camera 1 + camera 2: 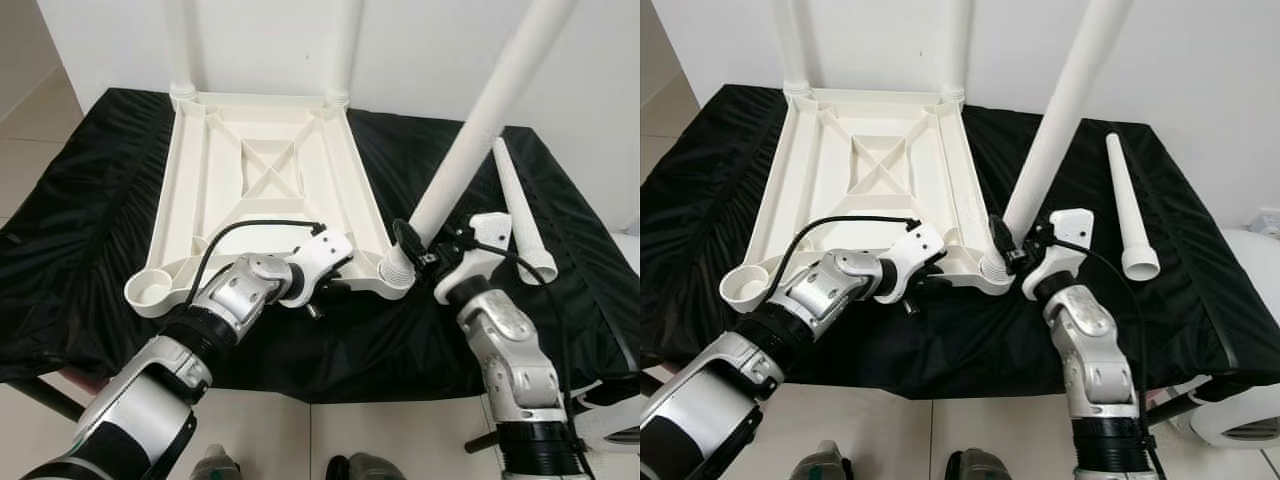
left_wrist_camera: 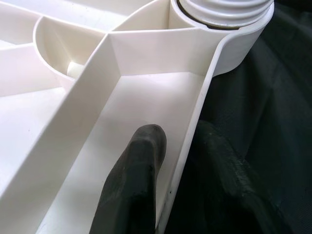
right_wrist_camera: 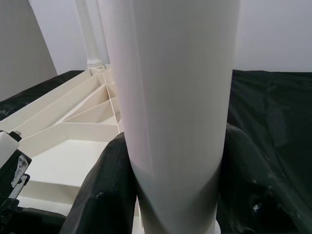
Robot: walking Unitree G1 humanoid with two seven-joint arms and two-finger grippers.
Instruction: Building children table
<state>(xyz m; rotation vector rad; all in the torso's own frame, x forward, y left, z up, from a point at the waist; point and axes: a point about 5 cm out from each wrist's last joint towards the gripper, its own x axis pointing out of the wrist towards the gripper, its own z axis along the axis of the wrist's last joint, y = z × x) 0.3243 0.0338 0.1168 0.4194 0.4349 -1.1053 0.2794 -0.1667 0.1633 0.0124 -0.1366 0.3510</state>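
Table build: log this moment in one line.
right claw: shut on leg in corner socket | left claw: pinches tabletop rim | spare leg: on cloth

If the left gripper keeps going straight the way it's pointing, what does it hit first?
Probably the corner socket holding the threaded leg. The left gripper straddles the tabletop rim, pointing along it; depth is unclear.

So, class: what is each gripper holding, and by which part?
The right gripper clasps the tilted table leg near its threaded lower end; the left gripper pinches the tabletop's near edge rim.
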